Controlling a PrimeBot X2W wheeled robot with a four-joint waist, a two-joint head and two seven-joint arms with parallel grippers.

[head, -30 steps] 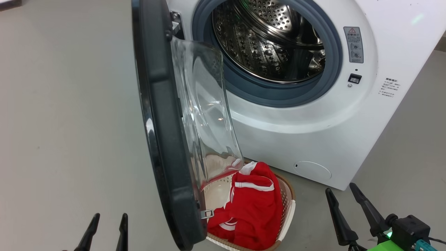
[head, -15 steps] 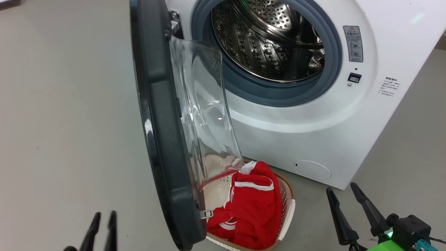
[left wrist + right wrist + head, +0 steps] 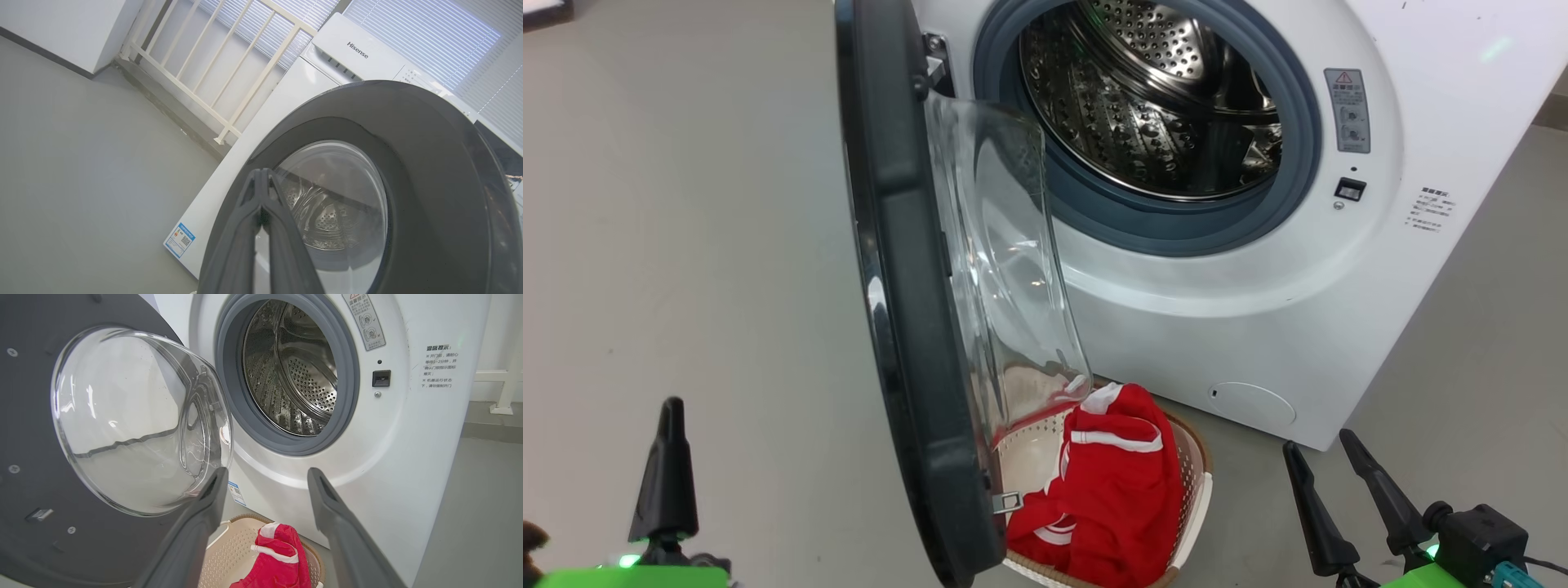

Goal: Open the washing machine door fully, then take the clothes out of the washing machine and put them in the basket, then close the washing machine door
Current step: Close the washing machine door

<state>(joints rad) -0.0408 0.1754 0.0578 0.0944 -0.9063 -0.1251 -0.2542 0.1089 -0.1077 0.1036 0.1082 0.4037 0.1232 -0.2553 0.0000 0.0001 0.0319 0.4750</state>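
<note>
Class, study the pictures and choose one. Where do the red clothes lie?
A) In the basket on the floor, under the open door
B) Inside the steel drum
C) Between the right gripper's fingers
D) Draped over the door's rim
A: the clothes sit in the basket, while the drum of the washing machine shows bare steel.

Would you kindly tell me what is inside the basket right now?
The red clothes lie in the basket, beside bare perforated floor. Anything beneath them is hidden.
</note>
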